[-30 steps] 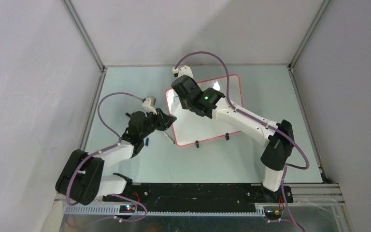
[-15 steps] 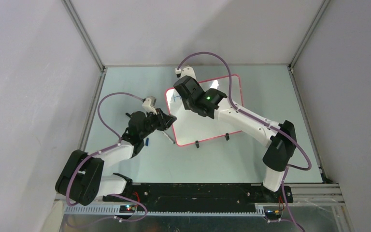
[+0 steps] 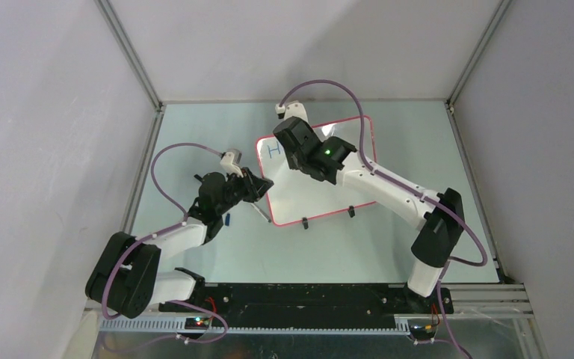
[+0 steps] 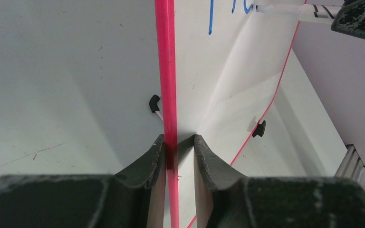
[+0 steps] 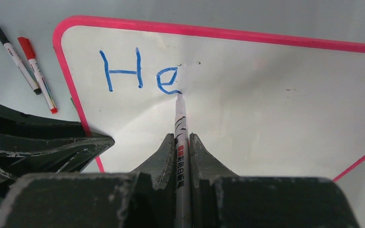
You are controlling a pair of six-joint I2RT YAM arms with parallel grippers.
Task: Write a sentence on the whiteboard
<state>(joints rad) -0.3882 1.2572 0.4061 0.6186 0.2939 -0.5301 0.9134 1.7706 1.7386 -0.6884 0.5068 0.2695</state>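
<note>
The whiteboard (image 3: 321,191), white with a thin red frame, stands tilted on the table at mid-back, its back edge raised. My left gripper (image 3: 260,187) (image 4: 179,140) is shut on the whiteboard's (image 4: 218,85) left edge, one finger on each side of the red frame. My right gripper (image 3: 293,143) (image 5: 181,137) is shut on a grey marker (image 5: 179,118) over the board's (image 5: 266,104) top-left part. The marker's tip touches the board at the foot of the "e". The sentence (image 5: 138,71) reads "He" in blue, and its "H" (image 3: 273,150) shows from above. The marker (image 4: 290,9) crosses the top of the left wrist view.
A black-capped marker (image 5: 14,57) and a red-capped marker (image 5: 35,71) lie on the table left of the board's corner. A thin pen (image 3: 260,212) and a small blue piece (image 3: 227,219) lie near the left arm. Two black feet (image 3: 304,222) (image 3: 351,212) sit on the board's near edge.
My right gripper has moved a little to the right along the board's top, uncovering the blue "H" from above. The left gripper and the board have not moved.
</note>
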